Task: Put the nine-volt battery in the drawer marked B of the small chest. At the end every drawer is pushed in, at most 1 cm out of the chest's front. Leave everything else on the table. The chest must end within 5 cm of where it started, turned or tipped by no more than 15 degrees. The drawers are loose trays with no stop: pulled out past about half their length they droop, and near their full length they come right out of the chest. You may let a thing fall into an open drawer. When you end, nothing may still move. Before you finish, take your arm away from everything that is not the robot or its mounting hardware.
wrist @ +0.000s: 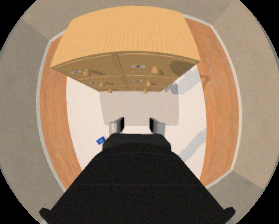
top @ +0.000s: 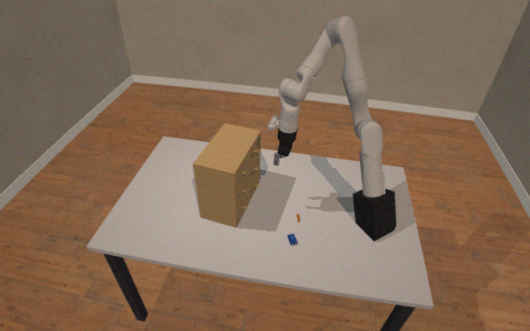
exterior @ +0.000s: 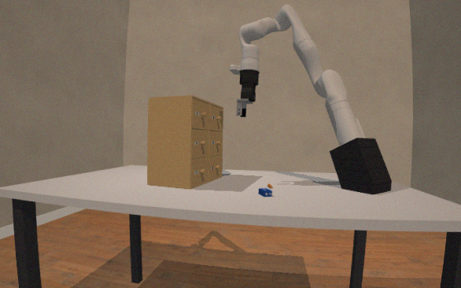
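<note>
Gripper [exterior: 242, 108] spread wide, empty, hanging beside the boxy tan wooden chest [top: 222, 181], top drawer row. Blue blocky nine-volt battery [top: 292, 239] on white table [top: 161, 222], 5 o'clock of chest.

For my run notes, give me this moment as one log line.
gripper: open, empty, beside chest top | drawers: all shut | battery: on table

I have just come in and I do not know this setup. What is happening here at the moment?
A single white robot arm holds its open, empty gripper in the air beside the upper drawers of a small wooden chest. All six drawers look pushed in. The blue nine-volt battery lies untouched on the table, with a small orange thing close to it.
</note>
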### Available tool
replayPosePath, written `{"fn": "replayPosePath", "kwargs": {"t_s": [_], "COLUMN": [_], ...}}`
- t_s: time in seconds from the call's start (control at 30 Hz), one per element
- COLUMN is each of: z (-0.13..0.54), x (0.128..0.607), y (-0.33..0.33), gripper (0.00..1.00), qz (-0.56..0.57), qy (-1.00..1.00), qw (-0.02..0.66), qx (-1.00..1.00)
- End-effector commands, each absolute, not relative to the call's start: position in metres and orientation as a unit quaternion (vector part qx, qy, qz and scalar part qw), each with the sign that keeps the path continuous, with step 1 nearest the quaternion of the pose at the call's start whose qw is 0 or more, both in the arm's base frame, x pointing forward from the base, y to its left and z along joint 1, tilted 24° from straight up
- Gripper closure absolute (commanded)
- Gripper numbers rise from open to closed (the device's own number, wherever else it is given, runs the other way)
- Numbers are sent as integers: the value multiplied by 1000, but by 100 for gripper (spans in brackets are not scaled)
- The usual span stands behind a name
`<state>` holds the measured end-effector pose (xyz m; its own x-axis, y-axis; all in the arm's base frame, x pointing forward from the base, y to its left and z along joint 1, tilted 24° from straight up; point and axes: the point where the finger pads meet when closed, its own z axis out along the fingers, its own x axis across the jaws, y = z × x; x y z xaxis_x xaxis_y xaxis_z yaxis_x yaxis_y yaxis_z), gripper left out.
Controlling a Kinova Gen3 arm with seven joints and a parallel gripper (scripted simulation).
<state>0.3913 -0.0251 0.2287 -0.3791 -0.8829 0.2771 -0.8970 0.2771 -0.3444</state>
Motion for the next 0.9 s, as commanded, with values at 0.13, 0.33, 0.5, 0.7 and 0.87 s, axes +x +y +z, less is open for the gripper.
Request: {"fn": "replayPosePath", "kwargs": {"t_s": [0.13,0.33,0.5,0.7,0.87], "z": [225,218,213,208,202], "x": [394,402,410,416,423], "y": [-28,-32,-39,-42,-49], "gripper": [0,0,0,0,0], "qz": [241,267,293,312,337], "qy": [-794,-784,-776,-767,-758], "qw": [7,-15,-30,-46,-60], "qx": [558,560,557,558,555]}}
